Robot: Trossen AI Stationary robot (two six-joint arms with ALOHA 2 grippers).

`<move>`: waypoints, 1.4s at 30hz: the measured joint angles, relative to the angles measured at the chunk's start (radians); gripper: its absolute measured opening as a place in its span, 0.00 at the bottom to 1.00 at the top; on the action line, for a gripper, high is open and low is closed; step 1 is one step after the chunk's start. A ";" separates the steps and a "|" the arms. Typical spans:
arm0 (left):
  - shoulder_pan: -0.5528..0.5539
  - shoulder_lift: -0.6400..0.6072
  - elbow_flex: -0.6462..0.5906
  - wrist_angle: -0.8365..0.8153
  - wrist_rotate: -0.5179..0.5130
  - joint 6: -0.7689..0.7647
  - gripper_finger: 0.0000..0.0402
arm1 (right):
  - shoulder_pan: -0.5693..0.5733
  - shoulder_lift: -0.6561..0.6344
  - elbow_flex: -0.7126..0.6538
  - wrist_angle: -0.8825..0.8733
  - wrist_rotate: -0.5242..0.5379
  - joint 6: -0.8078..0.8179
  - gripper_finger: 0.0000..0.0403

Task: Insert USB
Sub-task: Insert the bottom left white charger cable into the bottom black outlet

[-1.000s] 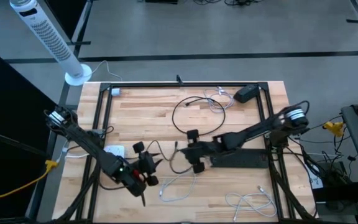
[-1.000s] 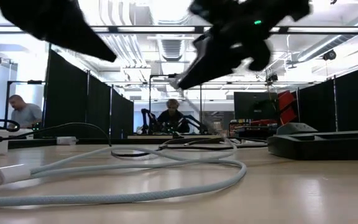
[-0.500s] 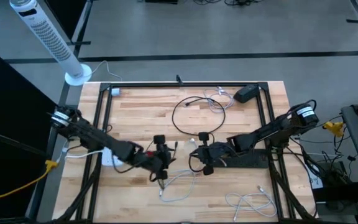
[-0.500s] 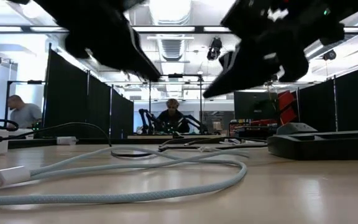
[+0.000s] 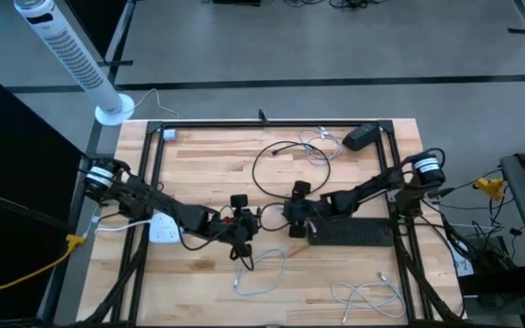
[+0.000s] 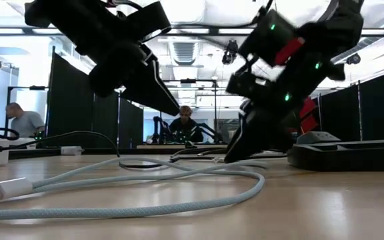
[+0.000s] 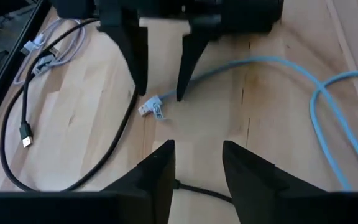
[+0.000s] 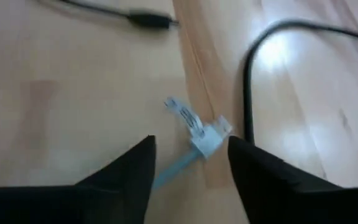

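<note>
A light-blue cable [image 5: 264, 264] lies slack on the wooden table [image 5: 208, 155]. Its small USB plug [image 7: 151, 109] lies flat on the wood at mid-table. My right gripper [image 8: 191, 168] is open and slants down just over the plug [image 8: 197, 129], which sits ahead of its fingers. In the left wrist view its two fingers [image 7: 132, 59] stand on either side of the plug end. My left gripper [image 7: 197, 168] is open, facing the plug from the table's left, a short way off. In the high view both grippers [image 5: 247, 228] [image 5: 290, 217] meet at mid-table.
A black power strip [image 5: 349, 233] lies just right of the right gripper. A black cable loop [image 5: 290, 169] and a black adapter [image 5: 363, 137] lie farther back, and a white box [image 5: 164, 228] at the left. White cables [image 5: 363, 296] lie near the front. People sit beyond the table [image 6: 182, 127].
My left gripper has swung from near the table's front edge toward the right and the far side, up to the plug. My right gripper has sunk to just above the table and tipped further down over the plug. The cable's plug end has come down onto the table; the rest of the cable has hardly moved.
</note>
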 joint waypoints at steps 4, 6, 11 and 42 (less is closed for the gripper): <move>-0.001 0.000 0.000 0.000 0.000 0.000 0.26 | -0.019 0.057 0.032 0.019 0.014 -0.018 0.50; -0.001 0.000 0.000 0.003 0.000 0.000 0.26 | -0.031 0.071 0.043 0.018 0.008 -0.018 0.46; -0.002 0.000 0.000 0.006 0.001 0.000 0.28 | -0.069 0.086 0.053 -0.015 -0.046 0.052 0.25; 0.096 0.004 0.000 0.262 0.321 0.217 0.41 | 0.042 -0.279 -0.089 0.224 -0.555 -0.200 0.00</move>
